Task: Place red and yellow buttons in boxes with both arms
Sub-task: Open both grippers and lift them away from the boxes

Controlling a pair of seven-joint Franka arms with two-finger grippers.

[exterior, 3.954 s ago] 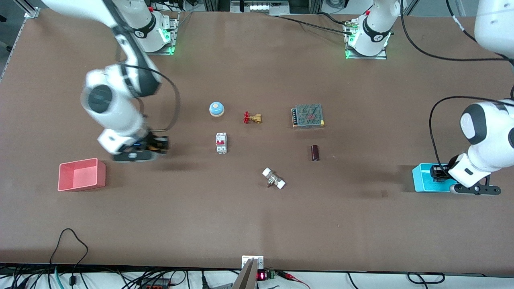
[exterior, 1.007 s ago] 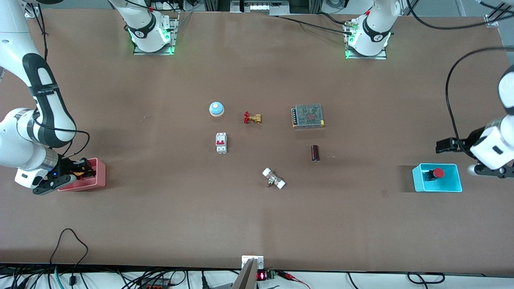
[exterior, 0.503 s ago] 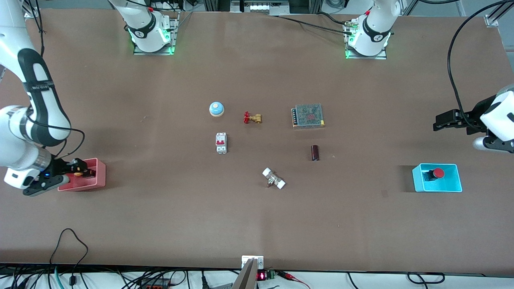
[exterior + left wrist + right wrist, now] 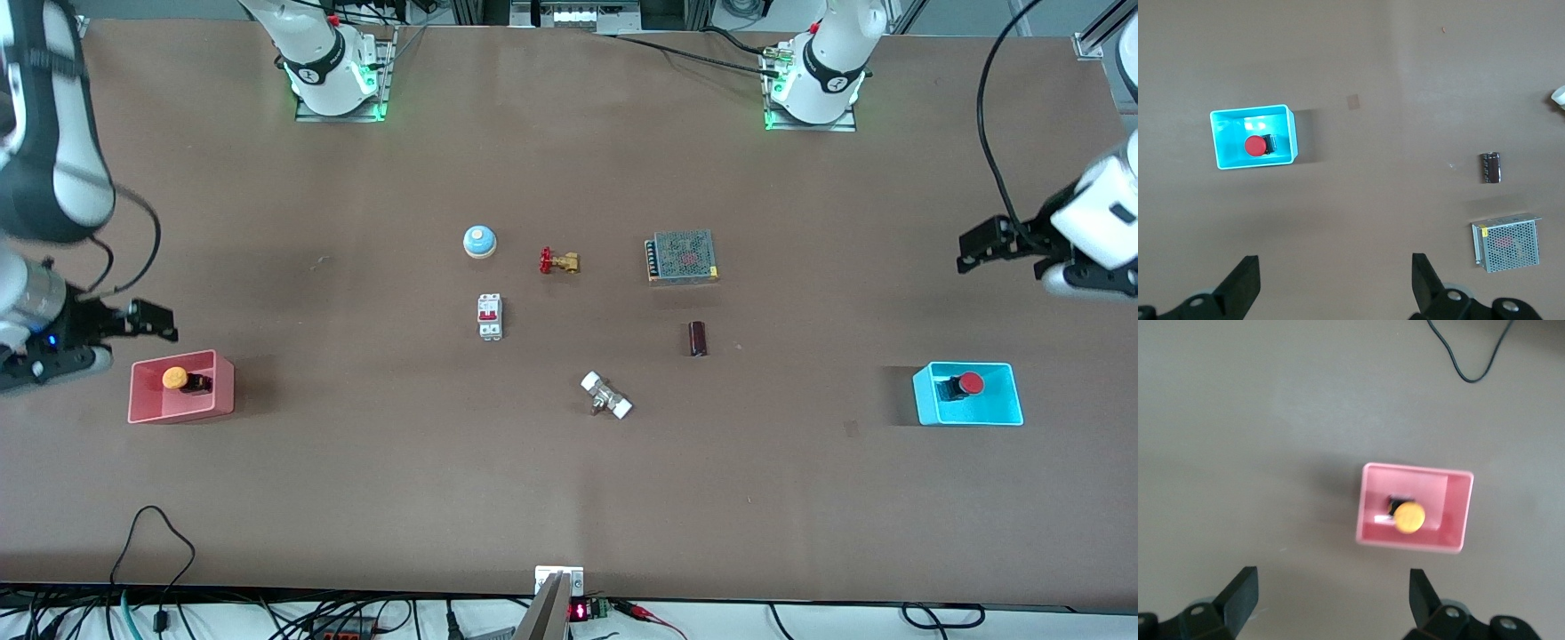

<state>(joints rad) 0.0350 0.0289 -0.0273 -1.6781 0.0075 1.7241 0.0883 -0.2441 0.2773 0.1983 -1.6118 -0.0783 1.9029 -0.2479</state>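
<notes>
Lying in the pink bin (image 4: 224,388), yellow button (image 4: 175,378); sitting in the cyan bin (image 4: 1011,398), red button (image 4: 971,383). Hanging wide open and empty over bare table beside each bin, right gripper (image 4: 153,322) and left gripper (image 4: 978,245), presumably clearing off after release.

Even overhead light, soft shadows beside the boxes; right arm (image 4: 40,107) motion-blurred, right wrist view soft

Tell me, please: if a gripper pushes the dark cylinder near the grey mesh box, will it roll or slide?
The dark cylinder lies on its side, so pushed across its length it would probably roll. Pushed along its length, it would more likely slide. It looks rigid.
</notes>
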